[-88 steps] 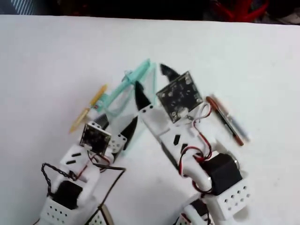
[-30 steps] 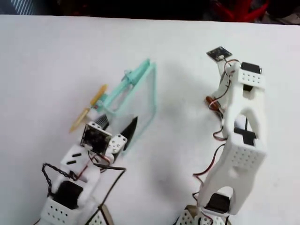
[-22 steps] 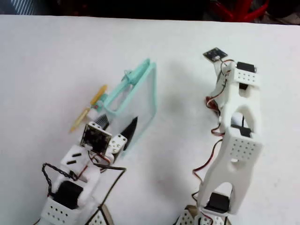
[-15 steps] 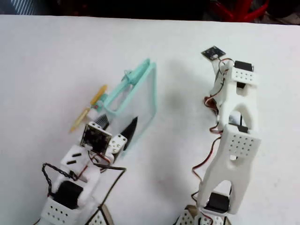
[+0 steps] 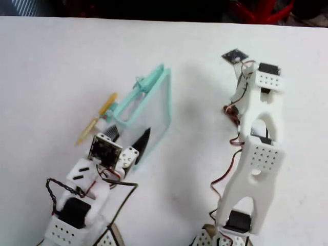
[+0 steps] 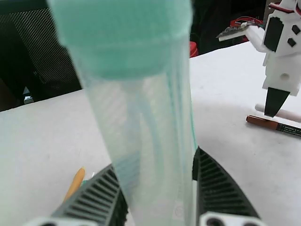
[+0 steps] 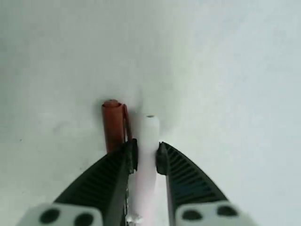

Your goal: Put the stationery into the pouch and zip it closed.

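The clear pouch (image 5: 146,107) with a teal zipper strip (image 6: 122,37) is tilted up off the table, and my left gripper (image 6: 157,162) is shut on its lower edge. A yellow pencil (image 5: 97,119) lies beside it on the table. My right arm (image 5: 256,102) stands steeply over two pens. In the right wrist view my right gripper (image 7: 146,148) is shut on a white pen (image 7: 148,129), and a brown pen (image 7: 112,125) lies against it, just outside one finger. Both pens rest on the table, brown pen (image 6: 263,122) nearer the pouch, right gripper (image 6: 274,101) above them.
The white table (image 5: 61,61) stretches wide behind and to the left of the pouch. A dark edge with red objects (image 5: 261,10) runs along the far side. Between the pouch and the right arm is a bare strip of table (image 5: 197,118).
My right arm has left the pouch, swung right and come down upright over the pens. Over the last second it only shifted slightly. The left arm and the pouch have stayed put.
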Controlling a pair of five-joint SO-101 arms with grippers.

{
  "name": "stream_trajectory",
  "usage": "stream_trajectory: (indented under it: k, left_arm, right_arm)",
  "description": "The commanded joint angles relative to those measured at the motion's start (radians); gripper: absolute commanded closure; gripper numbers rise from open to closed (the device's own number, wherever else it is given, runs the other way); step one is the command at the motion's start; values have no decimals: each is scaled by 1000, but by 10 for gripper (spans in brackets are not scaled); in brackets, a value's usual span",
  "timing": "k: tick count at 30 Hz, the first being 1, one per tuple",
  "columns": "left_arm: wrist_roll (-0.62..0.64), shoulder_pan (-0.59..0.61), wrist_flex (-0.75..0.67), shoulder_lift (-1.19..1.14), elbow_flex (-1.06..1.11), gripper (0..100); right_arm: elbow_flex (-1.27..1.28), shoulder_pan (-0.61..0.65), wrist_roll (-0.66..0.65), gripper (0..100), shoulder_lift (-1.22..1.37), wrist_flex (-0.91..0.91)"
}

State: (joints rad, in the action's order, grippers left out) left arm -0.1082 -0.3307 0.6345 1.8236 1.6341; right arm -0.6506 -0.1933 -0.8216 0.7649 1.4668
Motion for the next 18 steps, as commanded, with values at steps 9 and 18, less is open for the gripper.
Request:
stream_trajectory:
  k: [9, 18]
  left_arm:
    - [0, 5, -20, 1, -6, 808]
    - [0, 5, -20, 1, -6, 808]
  right_arm:
    - [-57, 45, -2, 981, -321, 203]
    - [-48, 104, 193, 981, -602, 245]
